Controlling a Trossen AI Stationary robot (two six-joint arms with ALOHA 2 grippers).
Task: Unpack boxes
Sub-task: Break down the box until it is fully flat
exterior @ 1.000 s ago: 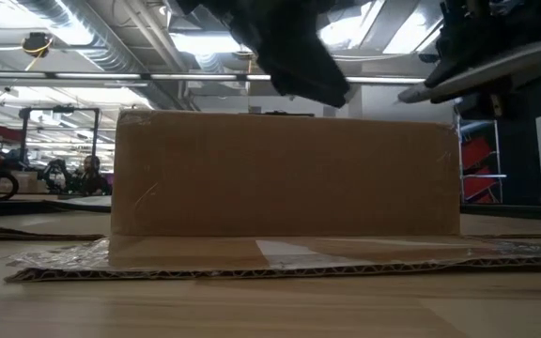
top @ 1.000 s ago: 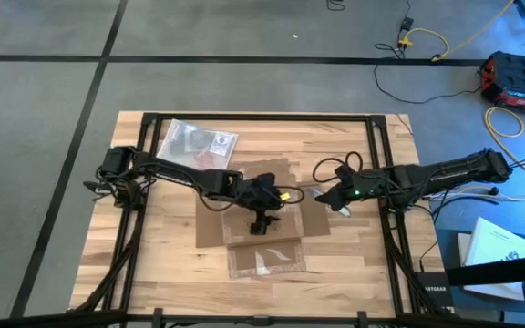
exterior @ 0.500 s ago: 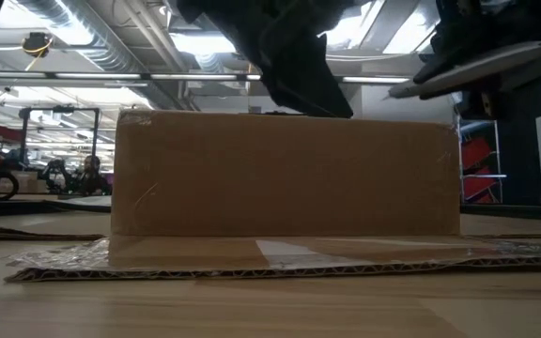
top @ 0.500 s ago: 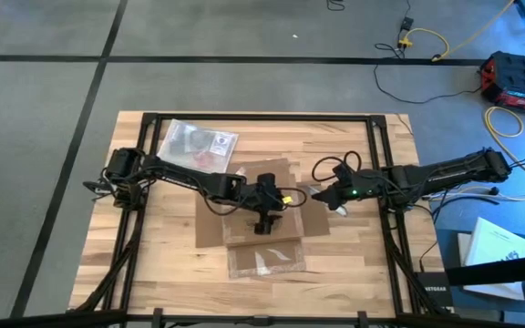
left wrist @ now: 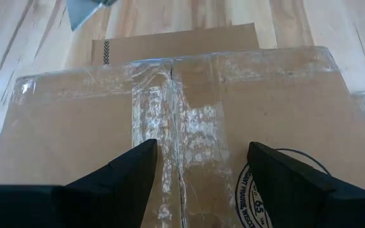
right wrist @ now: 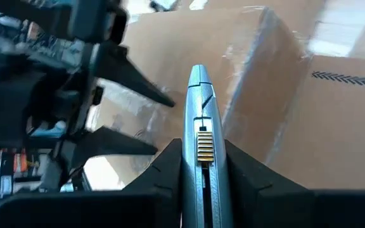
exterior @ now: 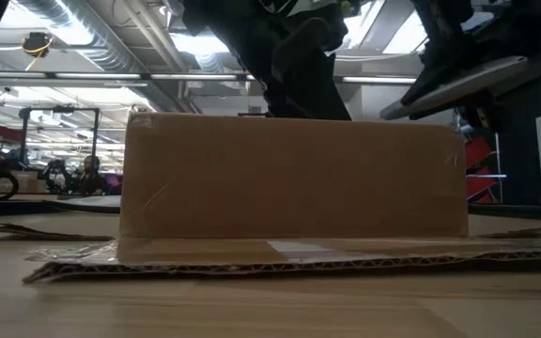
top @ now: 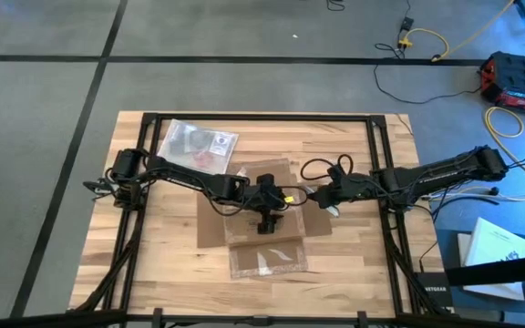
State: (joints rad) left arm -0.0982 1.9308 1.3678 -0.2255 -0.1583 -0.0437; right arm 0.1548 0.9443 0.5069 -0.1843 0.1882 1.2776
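Left tool [left wrist: 198, 166] spread open, pressed on shallow brown taped cardboard box [top: 261, 217]. Right tool [right wrist: 201, 166] clenched on grey utility knife [right wrist: 199, 120]. Risk: knife slipping off glossy tape toward left tool.

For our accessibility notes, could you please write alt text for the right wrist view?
The right hand is shut on a grey utility knife, pointing at the taped brown cardboard box. The left hand hovers open at the top of the box.
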